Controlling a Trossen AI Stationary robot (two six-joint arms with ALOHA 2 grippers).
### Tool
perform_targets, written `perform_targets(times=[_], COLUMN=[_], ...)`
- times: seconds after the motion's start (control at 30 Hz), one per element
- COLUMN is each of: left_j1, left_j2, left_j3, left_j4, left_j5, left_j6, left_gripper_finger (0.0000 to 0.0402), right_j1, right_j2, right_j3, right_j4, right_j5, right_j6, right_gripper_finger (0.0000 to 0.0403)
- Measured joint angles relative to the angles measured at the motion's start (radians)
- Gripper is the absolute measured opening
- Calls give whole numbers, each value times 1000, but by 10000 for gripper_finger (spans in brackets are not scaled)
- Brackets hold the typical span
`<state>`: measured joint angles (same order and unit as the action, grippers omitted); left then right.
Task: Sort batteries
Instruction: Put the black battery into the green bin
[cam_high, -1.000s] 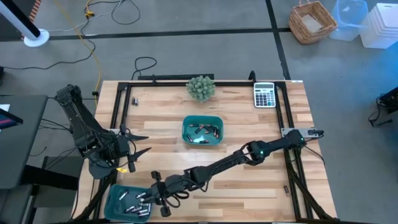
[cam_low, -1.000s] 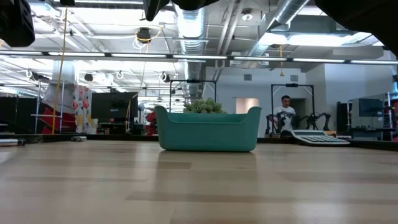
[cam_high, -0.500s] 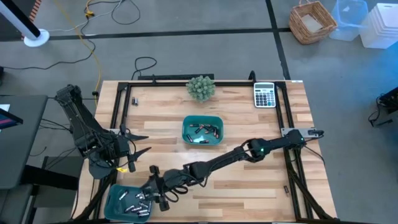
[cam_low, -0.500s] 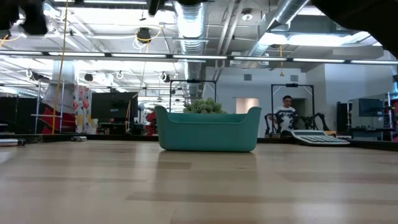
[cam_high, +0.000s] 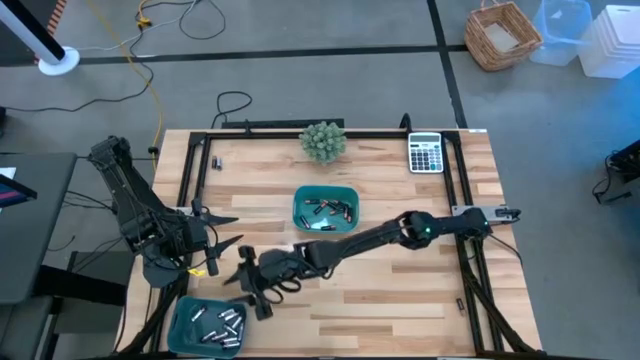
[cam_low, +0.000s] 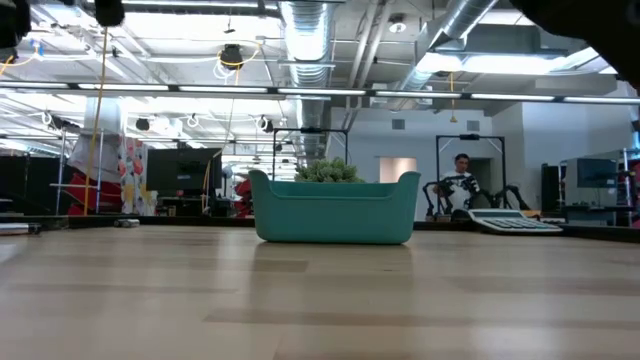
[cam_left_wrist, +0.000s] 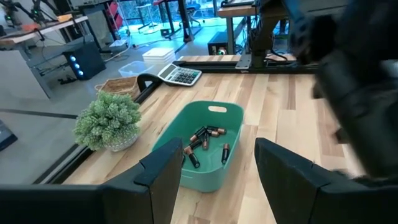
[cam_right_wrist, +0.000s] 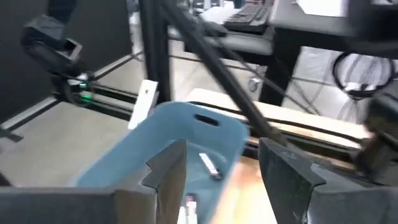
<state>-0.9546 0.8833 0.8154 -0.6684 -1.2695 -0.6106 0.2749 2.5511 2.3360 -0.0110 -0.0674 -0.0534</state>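
The middle teal tray (cam_high: 325, 211) (cam_left_wrist: 163, 147) (cam_low: 335, 208) holds several dark batteries (cam_left_wrist: 205, 137) lying on its floor. A second tray (cam_high: 207, 326) (cam_right_wrist: 155, 149) at the near-left corner holds several silvery batteries (cam_high: 220, 325) (cam_right_wrist: 210, 164). My right gripper (cam_high: 243, 285) (cam_right_wrist: 224, 186) is open, hovers just past that tray's far-right corner, and holds nothing between its fingers. My left gripper (cam_high: 228, 231) (cam_left_wrist: 217, 180) waits open at the table's left edge, pointing toward the middle tray.
A small potted plant (cam_high: 323, 140) (cam_left_wrist: 109, 121) and a grey calculator (cam_high: 426, 152) (cam_left_wrist: 180, 74) stand near the far edge. A black frame (cam_high: 300, 131) runs round the tabletop. My right arm (cam_high: 370, 240) reaches slantwise across the near half. A person (cam_low: 460, 185) sits in the room beyond.
My right gripper has drawn back from above the near-left tray, moving toward the far edge and a little toward the middle tray, with the arm swinging along. It has opened and let a battery go into the near-left tray. The trays have stayed where they were.
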Motion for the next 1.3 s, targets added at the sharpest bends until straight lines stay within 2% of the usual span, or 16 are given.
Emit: perform_targets(times=[0.53, 0.63, 0.73, 0.83, 0.97, 1.07, 1.17, 1.3], left_j1=[0, 0, 0, 0, 2, 12, 36, 88], left_j2=[0, 0, -1, -1, -1, 0, 2, 6], left_j3=[0, 0, 0, 0, 0, 0, 0, 0], left_j4=[-1, -1, -1, -2, -2, -3, -3, 0], left_j5=[-31, -52, -60, -61, -60, -57, -43, -25], left_j6=[12, 14, 21, 21, 11, -6, -13, -26], left_gripper_finger=[196, 196, 196, 196, 196, 196, 196, 196], right_j1=[-80, -86, -95, -108, -118, -116, -102, -57], right_j2=[4, 0, -41, -150, -354, -491, -631, -835], right_j3=[-3, -52, -190, -424, -774, -978, -1144, -1311], right_j4=[16, 54, 129, 290, 498, 486, 412, 230], right_j5=[-123, -124, -124, -108, 25, 104, 127, 216], right_j6=[-4, 5, 35, 69, 79, 90, 115, 156], right_gripper_finger=[172, 167, 160, 151, 142, 139, 139, 139])
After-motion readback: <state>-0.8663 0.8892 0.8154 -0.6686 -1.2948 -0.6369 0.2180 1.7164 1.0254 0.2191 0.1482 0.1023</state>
